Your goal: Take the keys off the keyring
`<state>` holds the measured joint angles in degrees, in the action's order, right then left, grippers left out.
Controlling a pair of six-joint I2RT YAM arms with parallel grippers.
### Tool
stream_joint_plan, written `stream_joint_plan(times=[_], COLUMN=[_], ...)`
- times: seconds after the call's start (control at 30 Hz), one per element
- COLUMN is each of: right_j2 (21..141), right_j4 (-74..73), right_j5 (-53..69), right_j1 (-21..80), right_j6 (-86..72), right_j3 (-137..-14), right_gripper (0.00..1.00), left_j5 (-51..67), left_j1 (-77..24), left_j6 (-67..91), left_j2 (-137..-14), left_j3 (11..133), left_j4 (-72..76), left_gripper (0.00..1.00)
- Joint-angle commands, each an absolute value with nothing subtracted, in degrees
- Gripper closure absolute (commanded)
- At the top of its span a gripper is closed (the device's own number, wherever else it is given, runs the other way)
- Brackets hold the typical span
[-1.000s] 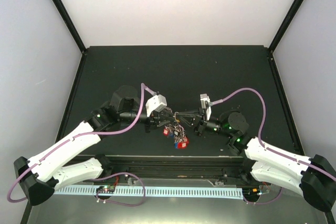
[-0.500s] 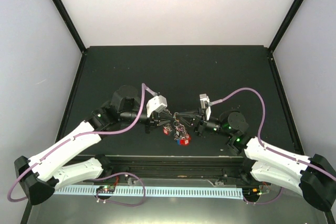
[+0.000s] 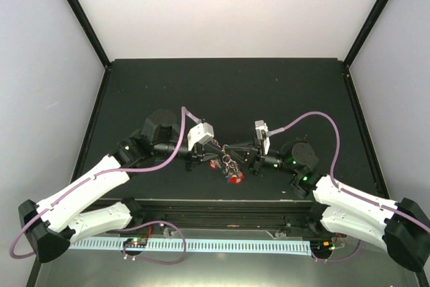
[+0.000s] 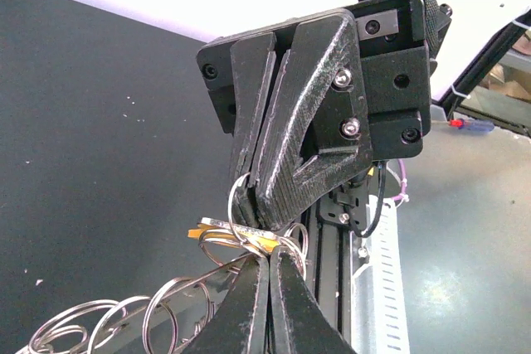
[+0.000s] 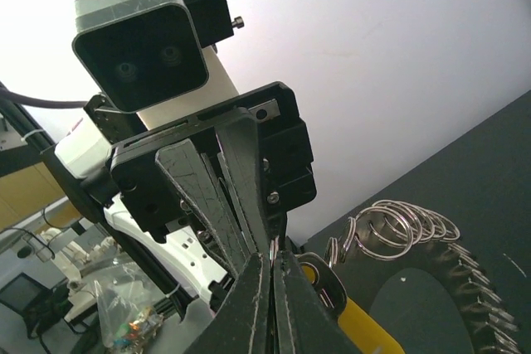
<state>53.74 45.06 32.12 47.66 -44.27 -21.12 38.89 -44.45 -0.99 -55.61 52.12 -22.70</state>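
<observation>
The left end effector (image 3: 217, 147) and right end effector (image 3: 236, 150) meet tip to tip over the black worktop (image 3: 282, 92), near its front edge and well apart from the other edges. Both are closed. The right pinches the keyring (image 4: 235, 198); what the left pinches is unclear. The keys (image 3: 233, 174) dangle beneath.

The table (image 3: 222, 85) is matt black, the walls (image 3: 222, 11) behind it plain white. The left arm (image 3: 80, 196) and the right arm (image 3: 356, 203) have white shells over black joints, with purple cables (image 3: 316, 117) and small green lights (image 3: 304, 179). At the centre of the frame the keys (image 3: 234, 179) show red heads. Up close, the keyring (image 4: 235, 196) gleams silver. One key head (image 5: 365, 325), at the lower right, is yellow.
</observation>
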Motion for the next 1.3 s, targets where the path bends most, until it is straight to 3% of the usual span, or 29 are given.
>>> stream_joint_plan(times=[0.0,0.43,0.47,0.53,0.6,0.7,0.8,1.1,1.27], right_j2=[52.8,50.2,50.0,49.5,49.5,50.3,51.0,52.0,52.7], right_j4=[45.4,33.0,33.8,37.2,40.0,42.6,45.6,38.9,37.2], right_j5=[36.9,42.8,42.5,42.6,43.3,45.1,48.5,59.9,65.8], right_j1=[47.8,47.8,47.8,47.8,47.8,47.8,47.8,47.8,47.8], right_j6=[-39.1,-29.5,-30.0,-32.0,-33.7,-35.4,-37.4,-35.5,-35.3], right_j3=[-24.2,-27.5,-27.1,-26.0,-25.5,-25.9,-26.7,-33.8,-37.0], right_gripper=[0.99,0.99,0.99,0.99,0.99,0.99,0.99,0.99,0.99], left_j5=[39.9,39.9,40.1,40.9,41.4,41.3,41.0,37.8,47.7], left_j1=[-44.9,-44.7,-44.7,-44.7,-44.7,-44.5,-44.3,-41.8,-41.3], left_j6=[-0.3,0.2,0.0,-0.6,-1.3,-1.7,-1.4,0.5,0.9], left_j2=[-55.0,-53.2,-53.1,-52.5,-51.1,-47.9,-44.8,-42.7,-45.6], left_j3=[52.6,52.7,53.0,53.4,53.5,52.2,50.3,51.7,51.7], left_j4=[-20.8,-20.5,-20.8,-21.3,-21.4,-19.8,-16.9,-15.3,-14.0], left_gripper=[0.99,0.98,0.92,0.6,0.37,0.23,0.17,0.14,0.25])
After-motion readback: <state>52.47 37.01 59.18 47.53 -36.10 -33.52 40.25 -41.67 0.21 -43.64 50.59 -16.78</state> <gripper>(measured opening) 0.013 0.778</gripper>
